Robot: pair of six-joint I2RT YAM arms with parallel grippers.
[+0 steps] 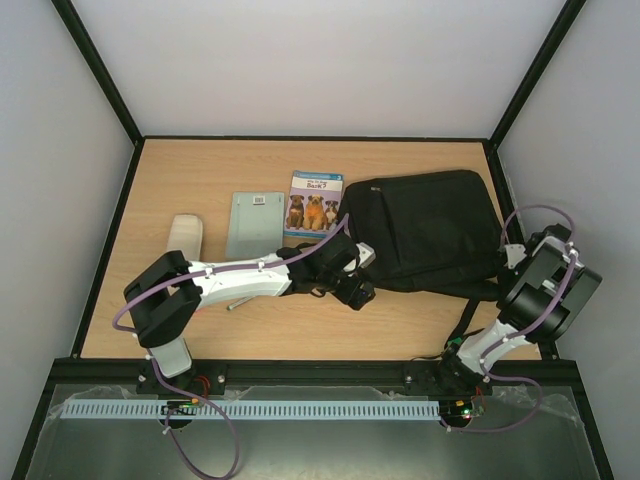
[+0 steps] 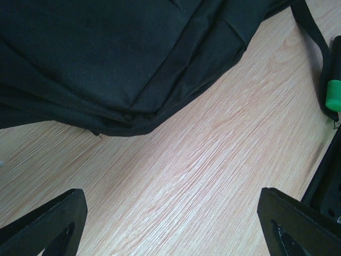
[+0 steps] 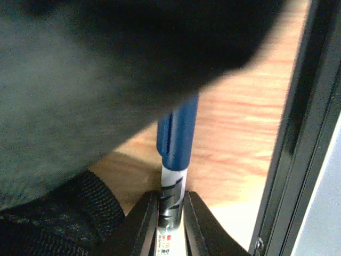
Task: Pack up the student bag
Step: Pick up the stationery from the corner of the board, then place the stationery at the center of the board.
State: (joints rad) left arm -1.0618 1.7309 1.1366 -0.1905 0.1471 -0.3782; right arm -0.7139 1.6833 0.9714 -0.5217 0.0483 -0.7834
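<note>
Starting at the left of the table point(image 1: 200, 165), you have three things lying out unpacked: a white oblong item point(image 1: 186, 235), a grey-blue pad point(image 1: 254, 222) and a book with dogs on its cover point(image 1: 315, 203). Judging by these, packing looks barely begun. Your left gripper point(image 2: 170, 208) hangs released, jaws spread wide over bare wood just beside the bag's near-left edge, holding nothing. The student bag point(image 1: 430, 225) lies flat at the right of the table: black fabric, roughly rectangular, straps trailing toward you, with no opening visible. At the bag's right side, your right gripper point(image 3: 171, 205) is clenched on a blue-capped pen point(image 3: 178, 133).
</note>
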